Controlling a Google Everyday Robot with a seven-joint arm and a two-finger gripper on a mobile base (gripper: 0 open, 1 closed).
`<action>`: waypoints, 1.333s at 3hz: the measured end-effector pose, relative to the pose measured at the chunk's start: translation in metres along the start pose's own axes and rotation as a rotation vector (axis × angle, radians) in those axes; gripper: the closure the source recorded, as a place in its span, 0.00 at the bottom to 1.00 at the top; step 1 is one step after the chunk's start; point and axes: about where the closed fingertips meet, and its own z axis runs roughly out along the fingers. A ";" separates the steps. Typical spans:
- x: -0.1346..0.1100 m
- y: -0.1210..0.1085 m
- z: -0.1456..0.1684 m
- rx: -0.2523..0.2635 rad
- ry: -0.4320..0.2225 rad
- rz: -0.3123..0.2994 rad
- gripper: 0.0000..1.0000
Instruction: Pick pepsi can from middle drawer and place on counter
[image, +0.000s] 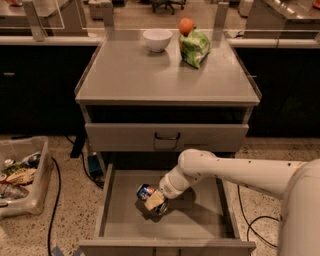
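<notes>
The pepsi can (145, 191), blue with a silver end, is held in my gripper a little above the floor of the open middle drawer (200, 220), left of centre. My gripper (154, 200) reaches down into the drawer from the right on a white arm and sits right at the can, its tan fingers (155, 200) around or against it. The counter (150, 75) is the flat grey top of the cabinet above.
A white bowl (157, 39), an orange fruit (186, 25) and a green chip bag (194, 47) stand at the back of the counter. A shut drawer front with a dark loop handle (167, 136) is above the open drawer. A clear bin of trash (20, 175) sits on the floor at left.
</notes>
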 end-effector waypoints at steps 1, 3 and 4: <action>0.002 0.004 -0.042 -0.011 -0.065 0.005 1.00; 0.008 0.013 -0.053 -0.016 -0.051 -0.010 1.00; 0.012 0.025 -0.091 0.014 -0.078 -0.021 1.00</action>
